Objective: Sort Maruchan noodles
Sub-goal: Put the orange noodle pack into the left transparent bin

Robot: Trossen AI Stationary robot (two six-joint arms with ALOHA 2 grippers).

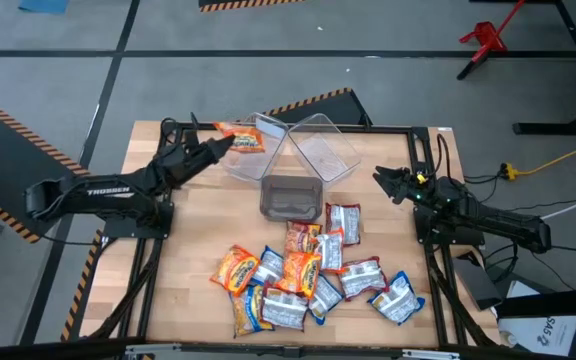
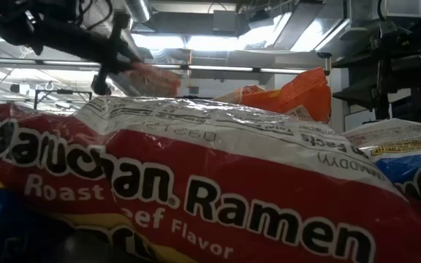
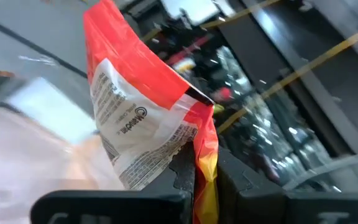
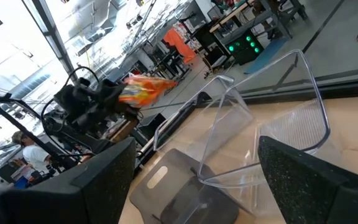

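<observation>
High view: 1 orange noodle packet (image 1: 240, 137) is pinched in the left gripper (image 1: 220, 143), held up above the far-left clear bin (image 1: 251, 160). Left wrist view shows the jaws clamped tight on the packet's (image 3: 143, 130) lower edge, rest of it sticking up free. So this 1 looks mid-delivery, not yet dropped.

Rest of the noodles, approx 11, lie in a loose heap (image 1: 308, 280) on the near half of the table (image 1: 193, 240), orange, red and blue ones mixed and overlapping. Low view is mostly blocked by a red packet (image 2: 188, 197) right at the lens.

3 bins sit fanned at the table's far middle: left clear, right clear (image 1: 326, 147), and a smoky grey one (image 1: 291, 197) nearest the heap. Can't make out any packets inside them, so sorting seems barely started.

Right gripper (image 1: 388, 180) waits over the table's right side, jaws spread wide, holding nothing.
</observation>
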